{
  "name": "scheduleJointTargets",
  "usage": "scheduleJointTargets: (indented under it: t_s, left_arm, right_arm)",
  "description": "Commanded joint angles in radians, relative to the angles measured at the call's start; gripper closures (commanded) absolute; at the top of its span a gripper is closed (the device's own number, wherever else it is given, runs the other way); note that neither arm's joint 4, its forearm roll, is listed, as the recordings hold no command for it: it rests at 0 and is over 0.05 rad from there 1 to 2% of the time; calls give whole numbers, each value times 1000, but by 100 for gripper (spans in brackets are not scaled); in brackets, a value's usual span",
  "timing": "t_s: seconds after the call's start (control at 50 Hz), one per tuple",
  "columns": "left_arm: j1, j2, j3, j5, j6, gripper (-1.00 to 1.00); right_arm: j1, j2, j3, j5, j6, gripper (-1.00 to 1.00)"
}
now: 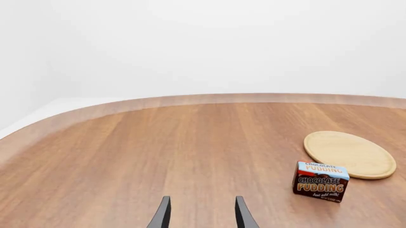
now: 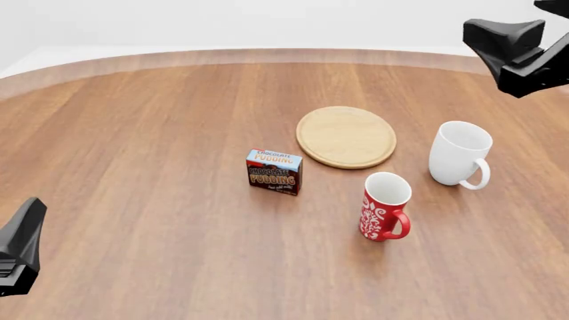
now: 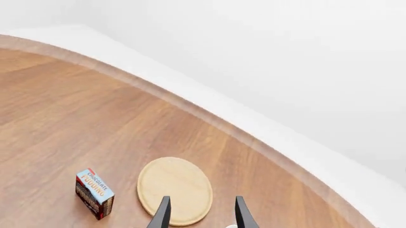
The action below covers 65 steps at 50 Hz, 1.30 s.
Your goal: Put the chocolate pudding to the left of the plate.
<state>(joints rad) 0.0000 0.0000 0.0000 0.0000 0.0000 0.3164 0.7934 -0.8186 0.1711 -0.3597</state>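
Standing upright on the wooden table (image 2: pixel 133 200), the chocolate pudding (image 2: pixel 274 171) is all on its own, printed face toward the arms' side, light blue top up. Just beside it, to its right and a touch farther away, lies the plate (image 2: pixel 346 137), flat, with a narrow strip of bare wood between the two.

Over to the left gripper (image 1: pixel 201 214): fingers spread, nothing between them, just table. From this pincer the carton sits ahead and off to the right, well apart, and the plate (image 1: pixel 349 154) lies just past the carton (image 1: pixel 321 181). In the front view only a dark piece of that arm (image 2: pixel 20 247) shows, low at the left edge, well clear of the pudding.

Now the right gripper (image 3: pixel 201 213): also spread and empty, held high, pointing forward, off to the right of the plate (image 3: pixel 175 190). From this pincer the pudding (image 3: pixel 94 193) is off to the left, past the plate, no contact. The front view catches that arm (image 2: pixel 516 47) up at the far right.

Right of the carton, nearer the arms than the plate, stands a red mug (image 2: pixel 385 206) with white pattern, and farther right a white mug (image 2: pixel 459 154), both upright.
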Motion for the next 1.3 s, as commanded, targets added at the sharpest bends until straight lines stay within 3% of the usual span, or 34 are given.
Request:
scheduleJointTargets:
  t_s: [0.02, 0.2, 0.48, 1.3]
  left_arm:
    - [0, 0, 0, 0, 0, -100]
    - [0, 0, 0, 0, 0, -100]
    - [0, 0, 0, 0, 0, -100]
    - [0, 0, 0, 0, 0, -100]
  right_arm:
    - [73, 229, -179, 56, -156, -100]
    - [118, 364, -231, 98, -241, -100]
    - [166, 537, -265, 105, -297, -100]
    - [270, 807, -210, -44, -283, -100]
